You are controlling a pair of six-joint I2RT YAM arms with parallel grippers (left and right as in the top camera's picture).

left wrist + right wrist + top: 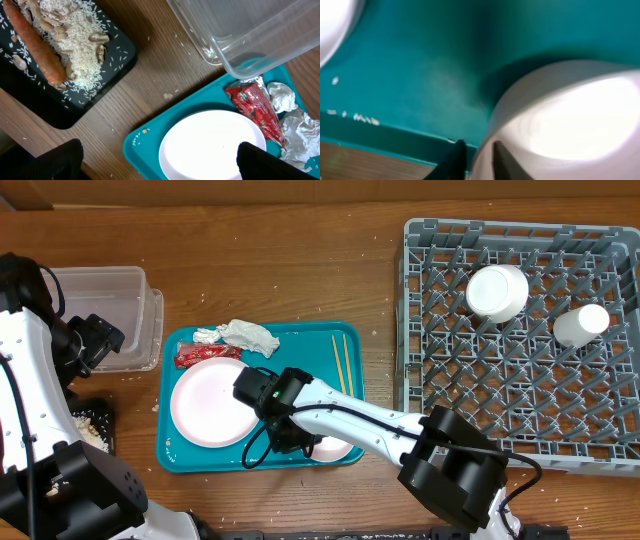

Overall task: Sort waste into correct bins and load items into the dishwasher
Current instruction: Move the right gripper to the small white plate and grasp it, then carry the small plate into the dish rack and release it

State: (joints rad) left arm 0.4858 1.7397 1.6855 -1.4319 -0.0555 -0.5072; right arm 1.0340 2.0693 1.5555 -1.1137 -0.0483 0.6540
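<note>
The job looks roughly halfway done. In the dish rack (450,410) a bowl (497,290) and a cup (582,324) already sit among the pegs, well apart from each other. The black tray (75,107) holds the food waste, with the carrot (37,47) lying beside a heap of rice (75,25). A few grains are scattered on the surface (250,250) around it.

The rest waits on the teal tray (300,340). The tissues (243,335) and the red wrapper (205,356) lie along its far edge, not yet binned. The clear tub (110,305), just beside that edge, shows nothing inside it. The plate (205,405) and the chopsticks (343,362) are not yet loaded.

The right gripper (479,160) is down at the near edge of the teal tray. Its fingers are drawn close together on the rim of a second bowl (570,120), one finger outside the wall and one inside, so that bowl appears to be the piece in hand. The bowl rests on the tray, so I judge the lift has not begun.

The left gripper (160,165) hangs wide open near the clear tub and the black tray, holding nothing. It is near the wrapper and tissues, which I judge to be its likely next job.
</note>
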